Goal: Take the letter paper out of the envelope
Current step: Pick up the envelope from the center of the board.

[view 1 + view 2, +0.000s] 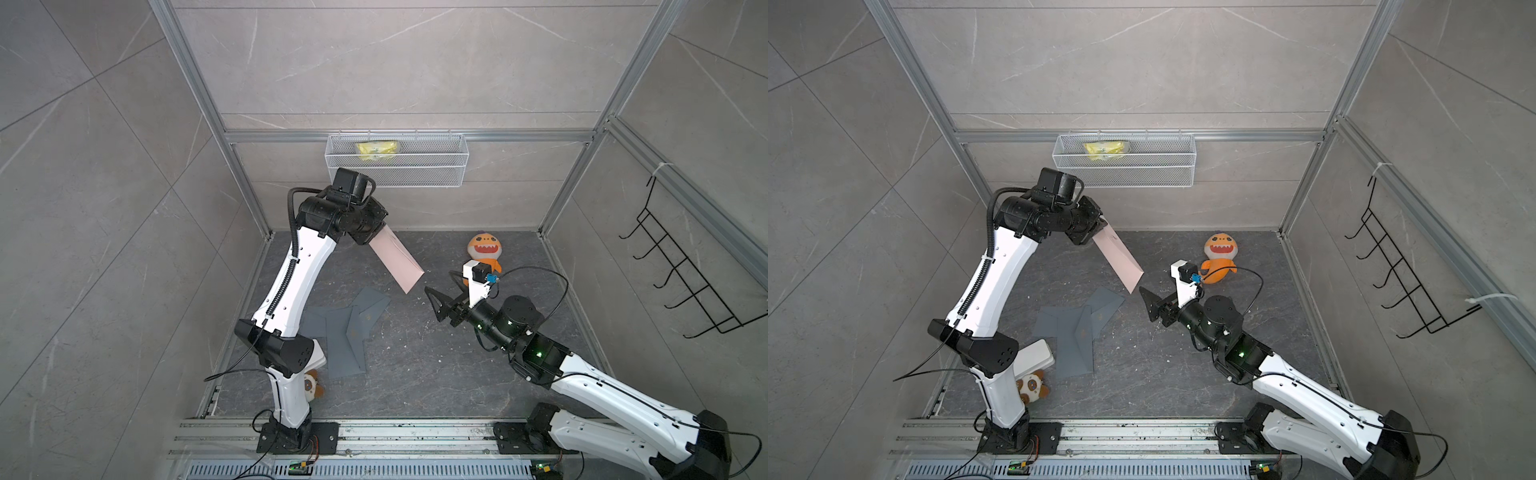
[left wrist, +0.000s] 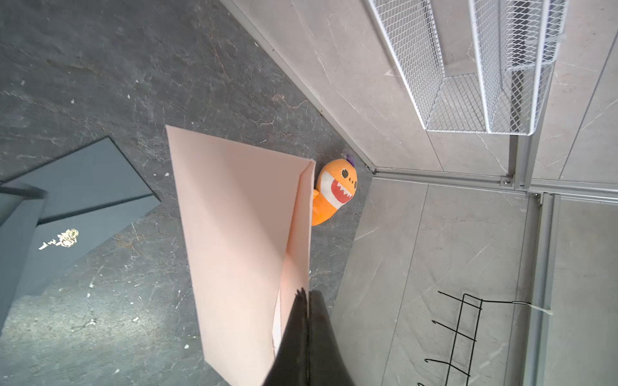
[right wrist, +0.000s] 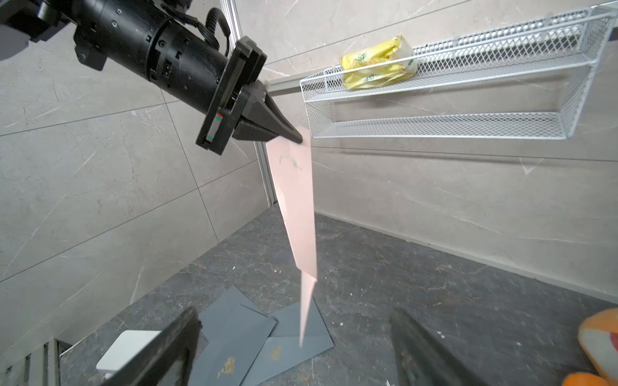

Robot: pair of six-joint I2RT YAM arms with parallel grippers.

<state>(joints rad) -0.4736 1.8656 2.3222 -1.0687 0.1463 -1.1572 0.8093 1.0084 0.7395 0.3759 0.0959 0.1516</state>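
A pink folded letter paper [image 1: 397, 262] [image 1: 1119, 262] hangs in the air over the dark floor, slanting down from my left gripper [image 1: 374, 239] [image 2: 306, 295], which is shut on its upper edge. Grey envelopes [image 1: 347, 332] [image 3: 234, 337] with gold prints lie overlapping on the floor below, flaps open. My right gripper [image 1: 433, 303] [image 3: 294, 314] stands open just beyond the paper's [image 3: 296, 200] lower corner, with nothing in its fingers. In the right wrist view that lower tip hangs between the spread fingers without touching them.
An orange shark plush [image 1: 484, 249] lies at the back right, behind my right wrist. A white mesh basket [image 1: 395, 160] with a yellow packet [image 1: 378, 150] hangs on the back wall. A black wire rack [image 1: 685, 282] hangs on the right wall. A small plush [image 1: 1032, 386] sits by the left arm's base.
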